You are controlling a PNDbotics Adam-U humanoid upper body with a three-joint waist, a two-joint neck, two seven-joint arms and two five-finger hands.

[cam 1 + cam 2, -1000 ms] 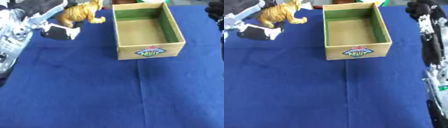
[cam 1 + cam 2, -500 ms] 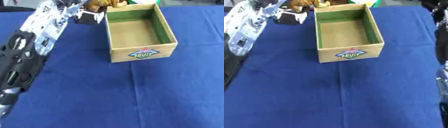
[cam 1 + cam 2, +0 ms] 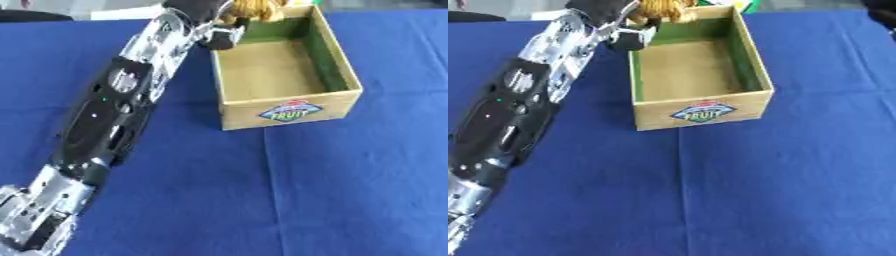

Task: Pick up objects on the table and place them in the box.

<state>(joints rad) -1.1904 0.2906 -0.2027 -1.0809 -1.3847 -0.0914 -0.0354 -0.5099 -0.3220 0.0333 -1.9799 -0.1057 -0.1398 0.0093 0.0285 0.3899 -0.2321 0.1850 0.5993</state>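
An open cardboard box (image 3: 289, 112) with a "FRUIT" label and a green inner wall stands on the blue cloth, nothing showing inside it. My left arm reaches from the lower left up to the box's far left corner. There my left hand (image 3: 199, 9) is shut on an orange striped toy tiger (image 3: 662, 7), held over the box's far rim and partly cut off by the top edge. My right hand (image 3: 883, 8) is only a dark shape in the top right corner.
A blue cloth (image 3: 350, 190) covers the table in front of and beside the box. Something small and green (image 3: 750, 5) peeks out behind the box's far right corner. A pale surface lies beyond the cloth's far edge.
My left arm has stretched forward and to the right, carrying the tiger from left of the box to its far left corner. The camera has shifted too.
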